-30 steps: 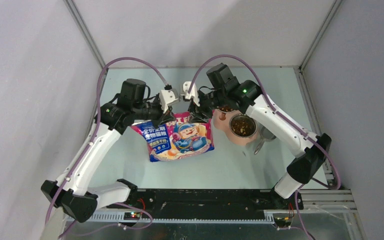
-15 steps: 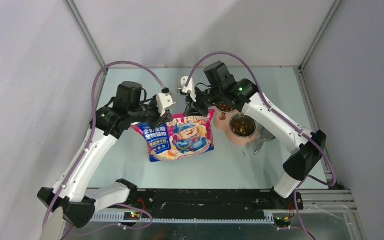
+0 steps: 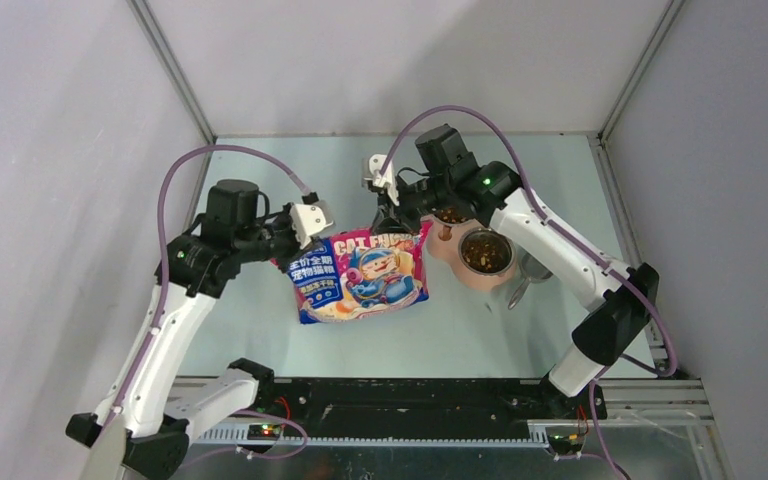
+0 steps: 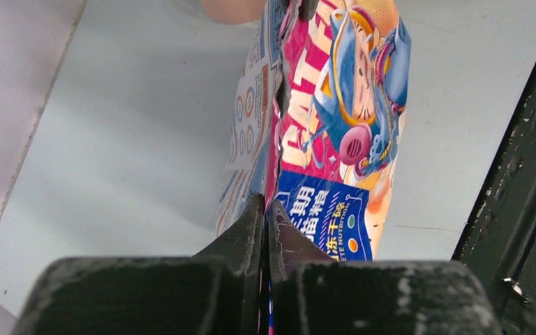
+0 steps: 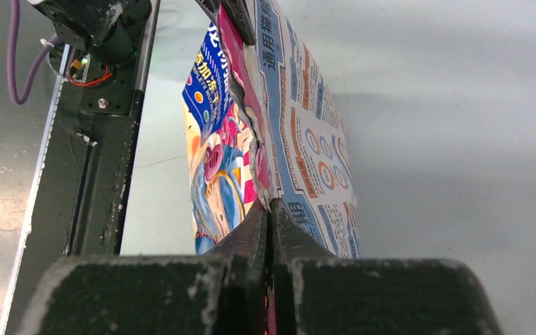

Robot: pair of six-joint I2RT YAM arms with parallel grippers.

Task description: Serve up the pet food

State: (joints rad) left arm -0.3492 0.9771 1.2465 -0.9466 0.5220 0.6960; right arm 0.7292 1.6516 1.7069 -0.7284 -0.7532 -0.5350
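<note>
The pet food (image 3: 486, 253) is brown kibble lying in a pink double bowl (image 3: 438, 243) on the right of the table. The glossy cartoon-printed bag (image 3: 365, 275) is held between both grippers. My left gripper (image 3: 288, 255) is shut on the bag's top left corner; in the left wrist view the fingertips (image 4: 266, 209) pinch the bag (image 4: 335, 105) edge. My right gripper (image 3: 392, 222) is shut on the top right corner, and in its wrist view it (image 5: 270, 209) clamps the bag (image 5: 286, 118) edge. No kibble shows inside the bag.
A grey metal scoop (image 3: 526, 274) lies just right of the bowl. The black front rail (image 3: 410, 392) runs along the near edge of the table. Grey walls enclose the table on the left, back and right.
My right gripper has shut on the bag's top right corner. My left arm has drawn back to the left along the bag's top edge to its corner.
</note>
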